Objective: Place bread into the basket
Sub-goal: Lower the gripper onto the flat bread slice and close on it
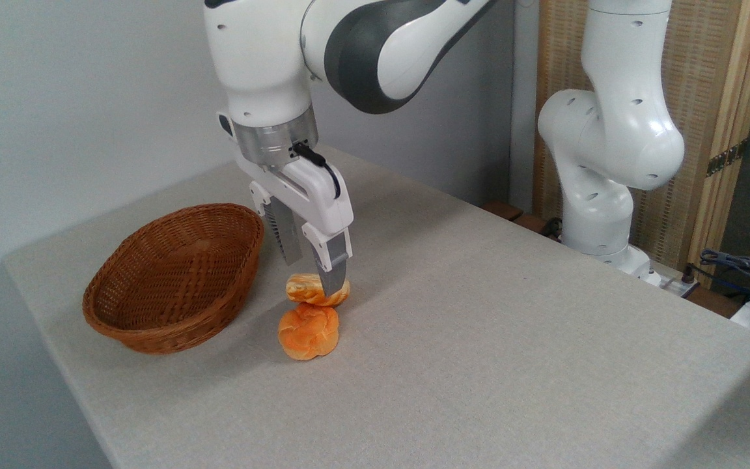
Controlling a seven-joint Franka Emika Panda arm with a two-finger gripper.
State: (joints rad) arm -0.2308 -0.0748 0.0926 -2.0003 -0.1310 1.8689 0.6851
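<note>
So the tool (pixel 318 281) is straight down over the bread (pixel 310 289), fingers spread to either side of it. One finger (pixel 334 276) covers the bun's right end, the other sits behind it. Hard to say from this angle if they're already squeezing, but they look open to me. The bread is on the table (pixel 479 326), long axis roughly left-right, touching or nearly touching the orange knotted bun (pixel 308 331) in front. The basket (pixel 173 277) sits just to the left, so after the grab it's lift and go left.
</note>
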